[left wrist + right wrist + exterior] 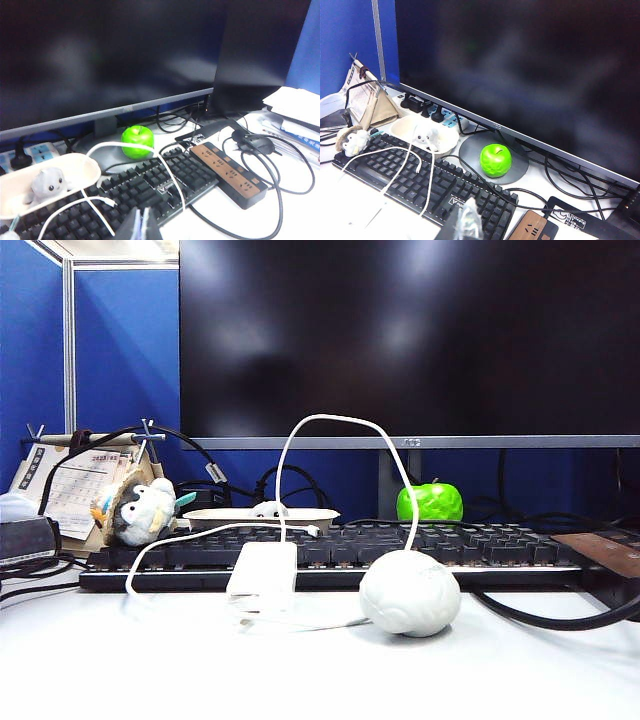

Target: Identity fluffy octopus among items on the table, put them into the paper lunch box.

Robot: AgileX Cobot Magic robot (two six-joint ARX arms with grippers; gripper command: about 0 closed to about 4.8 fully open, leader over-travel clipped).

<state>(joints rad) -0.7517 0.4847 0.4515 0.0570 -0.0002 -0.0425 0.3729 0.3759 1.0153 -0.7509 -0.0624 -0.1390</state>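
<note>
The fluffy octopus (48, 182), a small pale grey plush with tiny black eyes, sits inside the paper lunch box (82, 165) behind the keyboard. In the exterior view only the octopus's head (268, 508) shows above the box rim (300, 514). The right wrist view shows the octopus (426, 136) in the box (400, 126) too. My left gripper (142, 212) hangs shut and empty above the keyboard's front edge, away from the box. My right gripper (470, 205) is also shut and empty over the keyboard near the power strip. Neither gripper appears in the exterior view.
A black keyboard (400, 550) spans the table (150, 670). A white brain-shaped ball (410, 592) and a white charger block (263, 570) with looping cable lie in front. A bird plush (140, 510), green apple (430, 502), power strip (230, 174), mouse (255, 144) and monitor (400, 340) surround them.
</note>
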